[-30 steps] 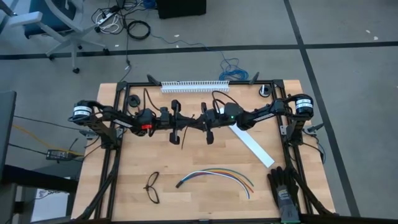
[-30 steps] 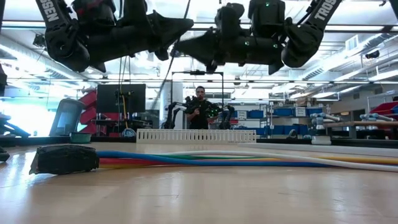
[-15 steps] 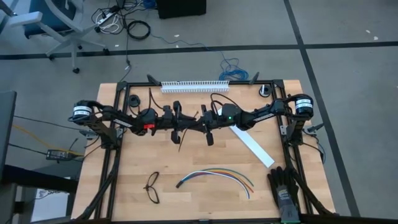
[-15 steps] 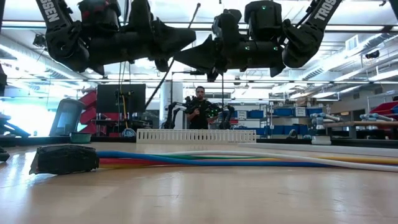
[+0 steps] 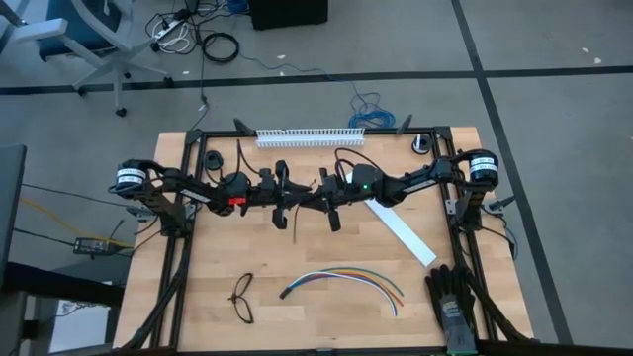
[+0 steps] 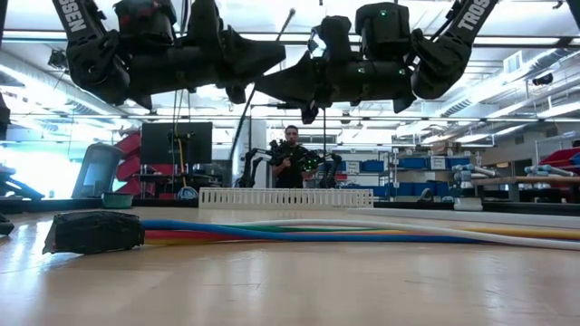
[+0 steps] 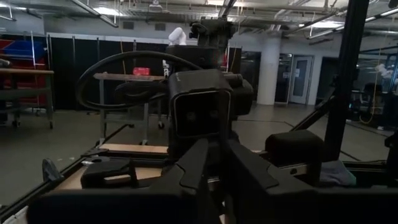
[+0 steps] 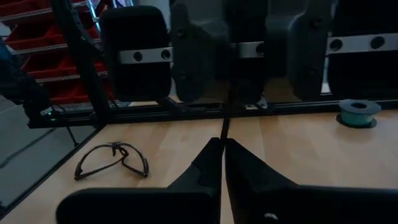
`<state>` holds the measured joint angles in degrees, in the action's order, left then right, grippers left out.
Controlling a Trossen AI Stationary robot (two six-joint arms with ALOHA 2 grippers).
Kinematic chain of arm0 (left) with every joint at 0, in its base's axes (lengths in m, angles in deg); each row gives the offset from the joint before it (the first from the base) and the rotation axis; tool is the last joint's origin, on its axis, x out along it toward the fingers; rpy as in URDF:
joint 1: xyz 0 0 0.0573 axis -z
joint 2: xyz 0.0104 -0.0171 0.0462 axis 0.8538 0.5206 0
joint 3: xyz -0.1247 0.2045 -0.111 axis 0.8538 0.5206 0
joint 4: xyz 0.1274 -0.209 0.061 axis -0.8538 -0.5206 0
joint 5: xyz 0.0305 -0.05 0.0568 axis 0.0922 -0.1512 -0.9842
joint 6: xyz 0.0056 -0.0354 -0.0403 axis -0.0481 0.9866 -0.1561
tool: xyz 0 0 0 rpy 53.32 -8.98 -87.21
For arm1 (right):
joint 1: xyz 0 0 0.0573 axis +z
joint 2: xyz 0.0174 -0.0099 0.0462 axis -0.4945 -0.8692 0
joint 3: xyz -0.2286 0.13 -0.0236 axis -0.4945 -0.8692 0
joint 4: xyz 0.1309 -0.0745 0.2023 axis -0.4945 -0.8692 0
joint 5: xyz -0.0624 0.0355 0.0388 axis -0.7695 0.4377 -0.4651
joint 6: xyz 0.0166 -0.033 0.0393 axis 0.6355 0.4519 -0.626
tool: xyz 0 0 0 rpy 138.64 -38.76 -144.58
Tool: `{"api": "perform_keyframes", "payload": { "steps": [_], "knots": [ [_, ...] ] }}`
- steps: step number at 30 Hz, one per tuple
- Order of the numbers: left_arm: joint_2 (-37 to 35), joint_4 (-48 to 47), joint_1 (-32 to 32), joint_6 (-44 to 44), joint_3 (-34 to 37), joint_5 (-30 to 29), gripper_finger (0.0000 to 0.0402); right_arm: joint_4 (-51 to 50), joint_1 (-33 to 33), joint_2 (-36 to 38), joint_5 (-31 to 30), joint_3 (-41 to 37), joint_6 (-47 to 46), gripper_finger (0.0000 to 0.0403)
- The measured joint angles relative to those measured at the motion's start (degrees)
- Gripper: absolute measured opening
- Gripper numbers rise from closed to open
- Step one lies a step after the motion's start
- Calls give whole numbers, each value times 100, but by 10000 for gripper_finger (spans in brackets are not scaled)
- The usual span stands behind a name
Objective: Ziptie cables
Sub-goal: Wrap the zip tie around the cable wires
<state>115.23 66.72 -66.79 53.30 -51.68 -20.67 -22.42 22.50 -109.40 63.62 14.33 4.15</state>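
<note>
My two grippers meet tip to tip above the middle of the table, left gripper (image 5: 295, 198) and right gripper (image 5: 313, 197), both level. The left is slightly open and the right is shut on the ziptie (image 6: 243, 122), a thin dark strip that slants between them; in the high view its free end (image 5: 294, 225) shows below the fingertips. The cables (image 5: 346, 280), a curved bundle of coloured wires joined at a dark end (image 6: 93, 231), lie flat on the table near its front edge, apart from both grippers. My left gripper comes level from the table's left, its fingers (image 7: 200, 155) slightly open on either side of a dark strip (image 7: 221, 134). The right gripper stands right behind it, so which part of the ziptie it has does not show. The ziptie is clear of the table. My right gripper pinches the ziptie between its two fingertips; the strip (image 8: 225, 124) runs on out past them. The fingers come level from the table's right and lie across the strip. The ziptie slants, lifted clear, its lower end (image 6: 234, 149) hanging free.
Black glasses (image 5: 242, 298) lie at the front left. A wide flat white strip (image 5: 401, 233) lies right of centre, a white toothed rail (image 5: 310, 136) along the far edge, a dark glove-like thing (image 5: 450, 297) at the front right, and a green roll (image 8: 357, 112) on the wood. A person stands in the room behind.
The ziptie hangs at much the same slant as before. Both wrists have rolled a little; both arms have stayed in place.
</note>
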Motion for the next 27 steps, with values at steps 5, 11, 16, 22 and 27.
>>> {"api": "perform_keyframes", "payload": {
  "steps": [5, 11, 16, 22, 27],
  "knots": [
    [0, 2, 0, -8, 0, 7, 27, -242, -9, 0, 222, 0, 1, 43],
    [0, 2, 0, -31, 0, 7, 6, -476, -89, 0, 222, -2, -7, 72],
    [0, 0, 2, -213, 0, 7, 4, -72, -92, 0, 197, -2, -9, 77],
    [0, 0, 2, -273, 0, 4, 2, 161, -96, 0, -106, -2, -1, 75],
    [0, -2, 2, -272, 0, 4, 2, 245, -96, 0, -110, -2, 45, 36]
  ]
}}
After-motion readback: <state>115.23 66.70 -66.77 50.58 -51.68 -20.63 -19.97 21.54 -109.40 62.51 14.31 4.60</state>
